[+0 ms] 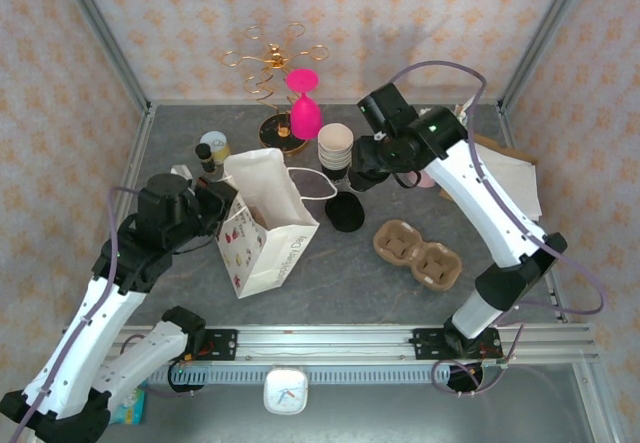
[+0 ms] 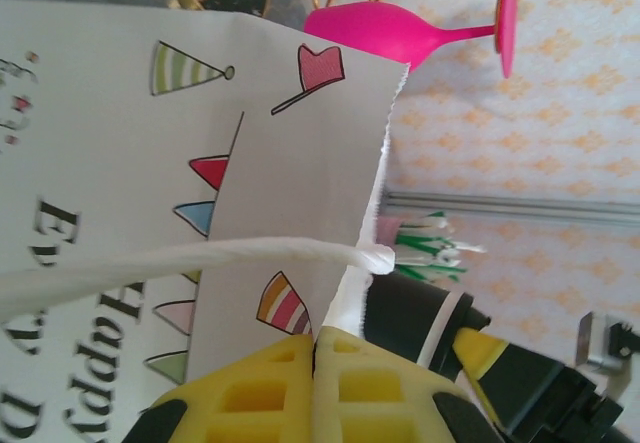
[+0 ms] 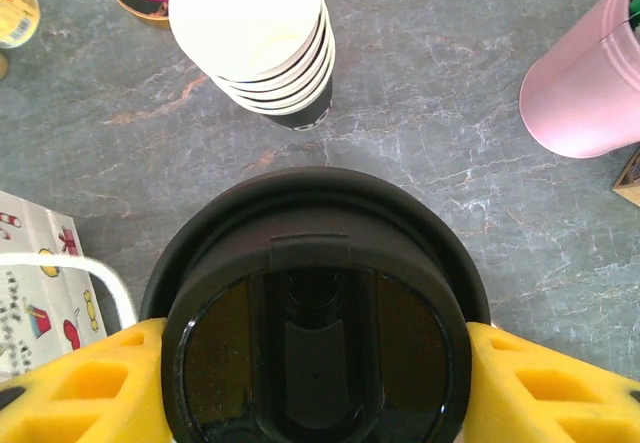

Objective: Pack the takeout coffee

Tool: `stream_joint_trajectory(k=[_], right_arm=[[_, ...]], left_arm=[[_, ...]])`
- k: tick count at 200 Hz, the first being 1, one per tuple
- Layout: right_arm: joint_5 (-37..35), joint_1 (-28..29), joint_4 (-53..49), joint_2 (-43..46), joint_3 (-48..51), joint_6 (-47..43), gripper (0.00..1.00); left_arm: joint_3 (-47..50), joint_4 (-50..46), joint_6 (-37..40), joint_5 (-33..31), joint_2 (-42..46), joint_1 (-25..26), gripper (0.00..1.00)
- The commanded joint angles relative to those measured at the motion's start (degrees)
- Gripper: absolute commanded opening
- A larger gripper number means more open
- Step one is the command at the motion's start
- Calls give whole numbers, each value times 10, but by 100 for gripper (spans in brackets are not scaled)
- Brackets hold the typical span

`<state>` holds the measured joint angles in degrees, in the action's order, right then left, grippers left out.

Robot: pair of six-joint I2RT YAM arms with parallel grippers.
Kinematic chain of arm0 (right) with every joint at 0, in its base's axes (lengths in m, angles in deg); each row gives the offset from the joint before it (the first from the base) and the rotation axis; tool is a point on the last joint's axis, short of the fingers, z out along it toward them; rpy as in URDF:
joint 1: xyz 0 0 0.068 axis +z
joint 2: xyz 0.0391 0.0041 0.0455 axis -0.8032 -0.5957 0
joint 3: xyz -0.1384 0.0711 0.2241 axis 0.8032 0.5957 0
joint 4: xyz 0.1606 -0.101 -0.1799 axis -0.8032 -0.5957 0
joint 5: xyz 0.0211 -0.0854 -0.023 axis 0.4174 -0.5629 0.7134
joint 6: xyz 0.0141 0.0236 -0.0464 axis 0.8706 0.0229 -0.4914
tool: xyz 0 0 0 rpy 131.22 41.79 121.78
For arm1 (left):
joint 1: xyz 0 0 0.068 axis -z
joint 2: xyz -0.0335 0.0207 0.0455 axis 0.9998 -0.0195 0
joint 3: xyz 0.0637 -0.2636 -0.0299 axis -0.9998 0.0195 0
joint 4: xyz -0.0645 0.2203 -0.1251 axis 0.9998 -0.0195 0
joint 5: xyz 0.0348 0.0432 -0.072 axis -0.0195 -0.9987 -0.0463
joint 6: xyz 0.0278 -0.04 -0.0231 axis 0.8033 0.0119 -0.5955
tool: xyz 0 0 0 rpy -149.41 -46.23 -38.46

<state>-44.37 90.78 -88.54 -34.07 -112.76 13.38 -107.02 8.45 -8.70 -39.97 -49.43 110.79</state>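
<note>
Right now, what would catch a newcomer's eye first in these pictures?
A hot-pink glass hangs on the gold rack at the back. Left of centre a white party-print bag stands open, the left fingers pinching its edge. The right fingers hold a lidded black cup beside the stacked cups.

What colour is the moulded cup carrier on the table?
Brown; the cup carrier shows best in the top external view.
</note>
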Motion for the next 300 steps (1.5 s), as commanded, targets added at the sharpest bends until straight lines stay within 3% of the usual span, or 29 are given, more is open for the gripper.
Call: stream_joint_trajectory(k=[1,42,62,130,136,144,160,167,209,228,249,274,300], right_arm=[[-10,0,-13,20,-23,13,55],[-10,0,-13,28,-51,12,55],[-11,0,-13,30,-65,10,55],[-17,0,-13,29,-77,1,55],[-18,0,-12,29,-77,2,55],[-17,0,-13,29,-78,0,55],[-23,0,-13,33,-78,0,55],[-26,0,-13,34,-77,0,55],[-37,1,-13,46,-75,-3,55],[-39,0,-13,51,-76,-5,55],[-35,0,-13,55,-83,-10,55],[-30,1,-13,53,-94,-19,55],[-13,1,-13,44,-118,-29,54]], left_arm=[[27,89,-63,-9,5,12,0],[67,192,-119,-36,18,49,0],[58,143,-122,-72,18,64,0],[135,161,-173,-135,43,132,0],[127,155,-164,-145,41,138,5],[110,134,-153,-154,36,142,19],[75,92,-121,-156,22,142,49],[61,66,-110,-161,20,142,56],[-2,-62,-20,-201,30,140,57],[-80,-129,58,-229,1,139,56],[-191,-190,200,-260,-67,136,55],[-316,-266,355,-225,-199,123,56],[-346,-250,455,-176,-265,110,58]])
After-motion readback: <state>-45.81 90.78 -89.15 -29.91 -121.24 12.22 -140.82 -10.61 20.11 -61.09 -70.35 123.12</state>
